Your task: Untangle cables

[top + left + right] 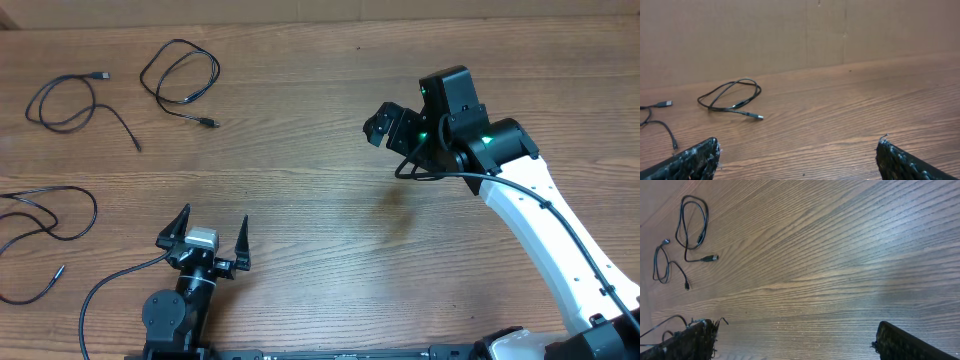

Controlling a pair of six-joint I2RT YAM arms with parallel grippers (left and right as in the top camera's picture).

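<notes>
Seemingly already parted, three cables (207, 122) lie in separate loops on the table (330, 260), left of and mostly beyond the left gripper (214, 216), whose jaws are spread wide and empty. The right gripper (385, 122), well to its right, is also held open, gripping nothing. Each loop is best checked for crossings before any strand is pinched near its plug.

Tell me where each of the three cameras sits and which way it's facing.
Overhead: above the table, looking straight down; shows left gripper and right gripper.
Left wrist: low, facing the back wall; own fingertips in bottom corners.
Right wrist: raised, angled down at the table; own fingertips below.
Shared: the looped cable, in all three.
</notes>
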